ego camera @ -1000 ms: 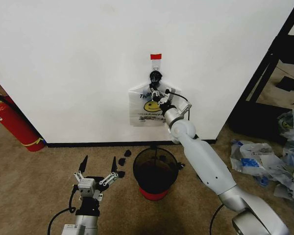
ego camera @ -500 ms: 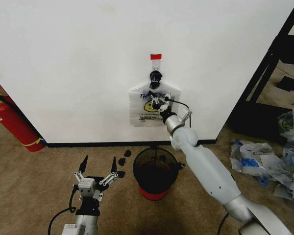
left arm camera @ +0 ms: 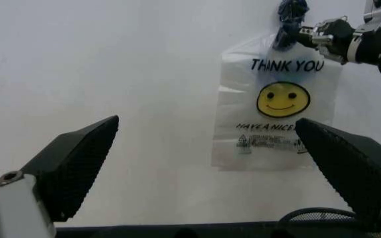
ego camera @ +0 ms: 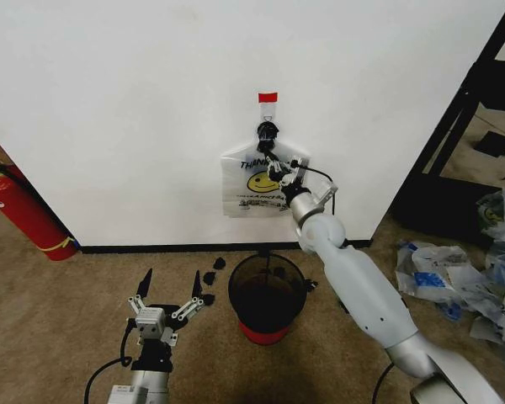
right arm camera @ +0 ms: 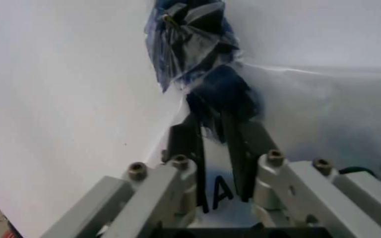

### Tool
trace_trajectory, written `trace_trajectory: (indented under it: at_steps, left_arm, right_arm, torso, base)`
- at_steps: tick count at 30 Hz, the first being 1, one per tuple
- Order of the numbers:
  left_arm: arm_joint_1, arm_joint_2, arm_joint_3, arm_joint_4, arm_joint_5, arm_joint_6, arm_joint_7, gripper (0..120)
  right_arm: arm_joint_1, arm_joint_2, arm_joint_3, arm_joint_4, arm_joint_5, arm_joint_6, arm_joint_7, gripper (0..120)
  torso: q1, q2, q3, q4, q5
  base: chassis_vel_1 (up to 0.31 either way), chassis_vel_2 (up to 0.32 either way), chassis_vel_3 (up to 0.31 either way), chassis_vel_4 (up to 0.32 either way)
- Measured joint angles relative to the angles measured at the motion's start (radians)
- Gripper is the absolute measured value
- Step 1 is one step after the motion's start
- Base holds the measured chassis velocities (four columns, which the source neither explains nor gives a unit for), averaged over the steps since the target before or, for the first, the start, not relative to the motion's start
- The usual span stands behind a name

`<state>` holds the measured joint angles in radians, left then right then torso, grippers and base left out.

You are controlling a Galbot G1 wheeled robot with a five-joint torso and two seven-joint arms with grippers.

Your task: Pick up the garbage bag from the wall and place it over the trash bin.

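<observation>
Hanging flat on the far wall (ego camera: 135, 101): garbage bag (ego camera: 251, 187), yellow smiley and "THANK YOU" print facing out, bunched blue-taped handles (right arm camera: 194, 42) gathered at the top and hung under a hook with a red tape tab (ego camera: 268, 98), presumably so the handles offer one grasp point. Placed directly below, on the carpet (ego camera: 59, 311) near the wall: trash bin (ego camera: 267, 295), black mesh, red base, mouth open upward. Raised to the handles: right end effector (ego camera: 274, 165), fingers drawn nearly together around the dark bundle just under the knot; actual pinch not confirmed. Parked low, near left: left end effector (ego camera: 168, 296), fingers spread wide, empty. Standing at far left: red fire extinguisher (ego camera: 21, 210). Hidden: hook detail behind the handles; bag's lower right corner behind the right arm.
</observation>
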<state>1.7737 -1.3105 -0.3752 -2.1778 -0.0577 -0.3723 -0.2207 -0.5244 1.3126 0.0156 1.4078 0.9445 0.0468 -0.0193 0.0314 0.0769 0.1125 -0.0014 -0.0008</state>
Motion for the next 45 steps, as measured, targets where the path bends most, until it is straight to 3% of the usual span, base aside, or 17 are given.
trace_trajectory:
  at_steps: [19,38,45]
  left_arm:
    - [-0.001,0.001,-0.002,0.002,-0.003,-0.003,0.000,100]
    - [-0.001,-0.003,-0.002,0.003,-0.002,-0.004,0.000,100]
    - [-0.002,-0.003,-0.001,0.003,-0.002,-0.007,0.000,100]
  right_arm:
    - [0.024,0.018,-0.007,-0.031,-0.011,-0.009,-0.001,85]
    - [0.042,0.028,-0.020,-0.034,-0.005,-0.009,-0.007,86]
    - [0.042,0.031,-0.027,-0.034,-0.003,-0.008,-0.010,55]
  torso:
    - [0.000,0.000,0.000,-0.0001,0.0000]
    - [0.000,0.000,0.000,-0.0001,0.0000]
    - [0.000,0.000,0.000,0.0000,0.0000]
  base:
    - [0.000,0.000,0.000,0.000]
    - [0.000,0.000,0.000,0.000]
    - [0.000,0.000,0.000,0.000]
